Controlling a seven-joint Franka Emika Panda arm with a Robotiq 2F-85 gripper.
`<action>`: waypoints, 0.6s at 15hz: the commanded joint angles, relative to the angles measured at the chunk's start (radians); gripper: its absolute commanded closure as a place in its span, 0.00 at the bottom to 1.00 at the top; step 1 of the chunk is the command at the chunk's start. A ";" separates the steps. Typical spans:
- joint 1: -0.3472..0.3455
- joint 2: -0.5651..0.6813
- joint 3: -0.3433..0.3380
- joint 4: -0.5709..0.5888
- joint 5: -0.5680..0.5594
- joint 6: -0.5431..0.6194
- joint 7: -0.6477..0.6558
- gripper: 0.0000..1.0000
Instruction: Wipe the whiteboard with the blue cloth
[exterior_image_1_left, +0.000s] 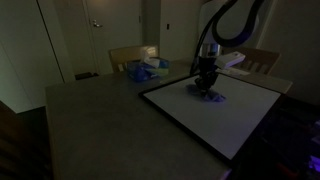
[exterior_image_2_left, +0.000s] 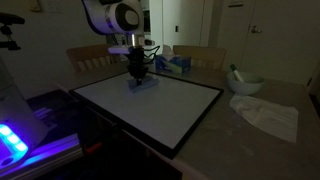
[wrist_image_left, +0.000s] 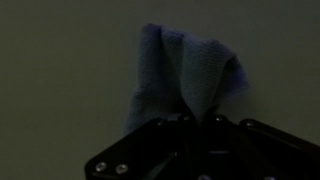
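The gripper (wrist_image_left: 195, 125) is clamped on the blue cloth (wrist_image_left: 185, 70). In the wrist view the fabric bunches up out of the pinch and fans onto the pale surface beyond. Holding it by its gathered middle leaves a loose pad of cloth under the fingers, which suits dragging it flat rather than lifting it.

In both exterior views the arm stands nearly vertical over the whiteboard (exterior_image_2_left: 170, 115). The cloth is pressed to, or just touching, the board near its far edge. That start looks chosen so that strokes can sweep toward the large bare area nearer the cameras. The dim light hides any marks on the board, so I cannot tell how much is already wiped.

The board lies flat on the tabletop (exterior_image_1_left: 90, 120), where its dark frame sets it off from the surface around it.

Well apart from the board lie a crumpled white cloth (exterior_image_2_left: 268, 117) and a bowl (exterior_image_2_left: 246, 85), clear of the wiping path. A blue-and-white packet (exterior_image_2_left: 180, 65) sits behind the board.

By count there is one gripper, one blue cloth, one whiteboard, one white cloth, one bowl and one packet. Two chairs (exterior_image_2_left: 92, 58) stand at the far side.
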 joint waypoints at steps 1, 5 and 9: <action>0.016 0.044 0.026 0.051 0.000 -0.036 -0.025 0.97; 0.031 0.058 0.050 0.080 0.003 -0.059 -0.031 0.97; 0.052 0.077 0.070 0.114 0.006 -0.083 -0.026 0.97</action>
